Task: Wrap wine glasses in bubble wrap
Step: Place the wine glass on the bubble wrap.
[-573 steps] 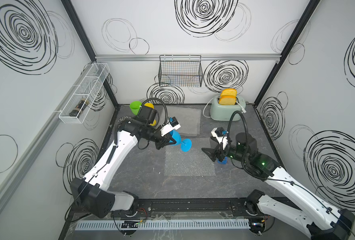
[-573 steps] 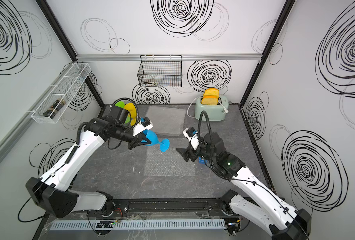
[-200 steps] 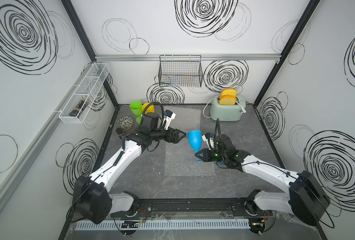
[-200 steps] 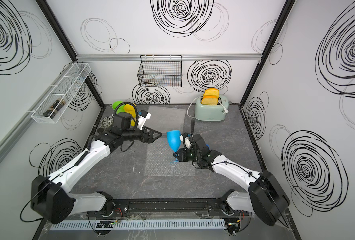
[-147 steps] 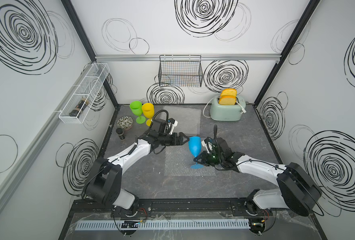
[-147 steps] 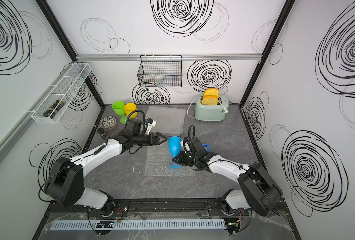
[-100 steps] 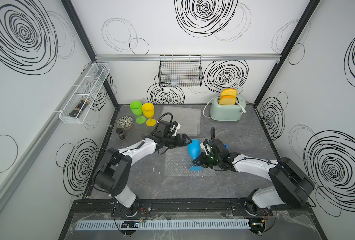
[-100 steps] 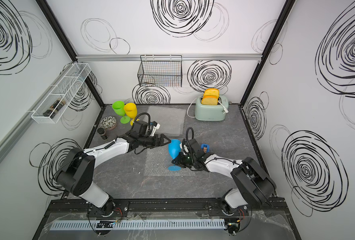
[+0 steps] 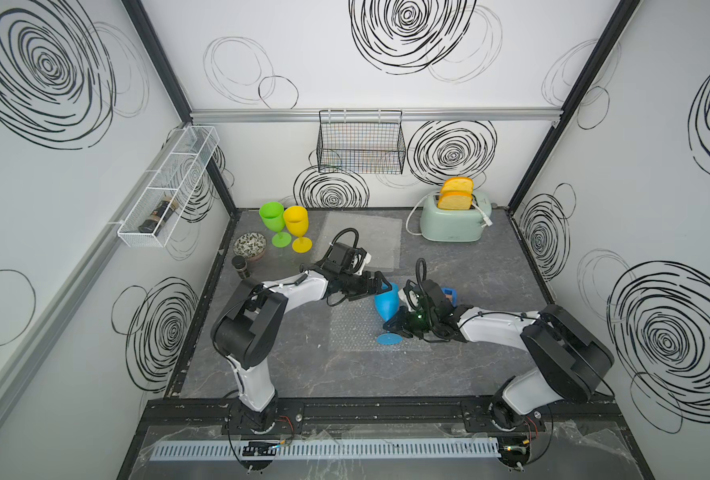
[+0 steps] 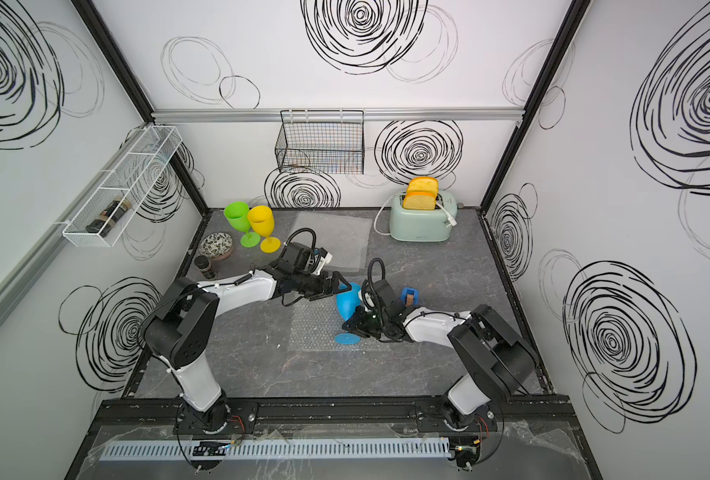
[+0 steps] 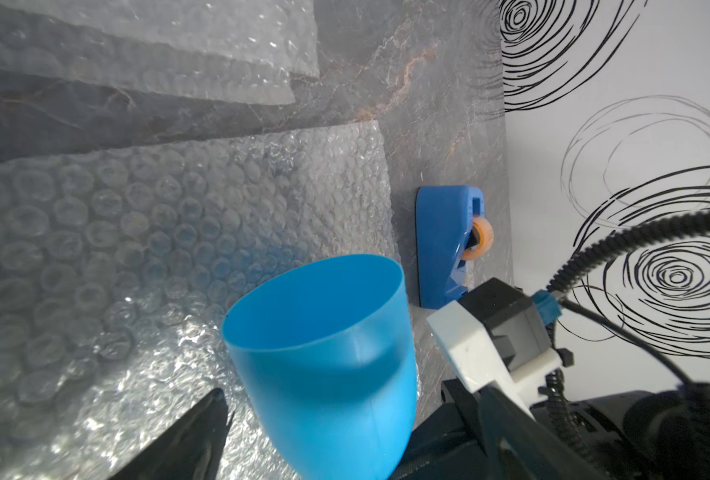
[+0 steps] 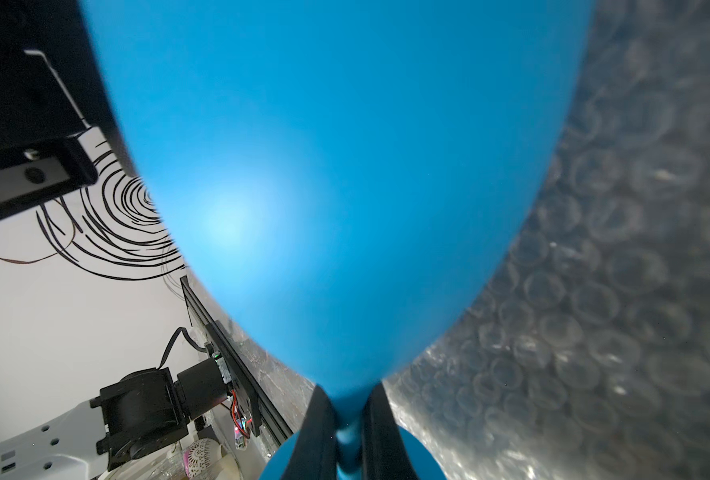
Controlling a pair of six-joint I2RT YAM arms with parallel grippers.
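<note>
Gripping the blue goblet [image 9: 386, 305] by its stem, the right claw [image 9: 391, 326] holds it tilted at mid-frame, foot low over the bubble wrap [image 9: 351, 332] spread on the bench [image 9: 295, 365]. The left claw [image 9: 380, 286] gapes empty beside the cup's rim. The green goblet [image 9: 272, 216] and yellow goblet [image 9: 295, 220] stand upper left.

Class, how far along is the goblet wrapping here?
Done: nothing wrapped. In hand: right gripper shut on the blue goblet at its stem, tilted over the near bubble wrap sheet; left gripper open beside its cup. To do: green goblet and yellow goblet stand bare.
</note>
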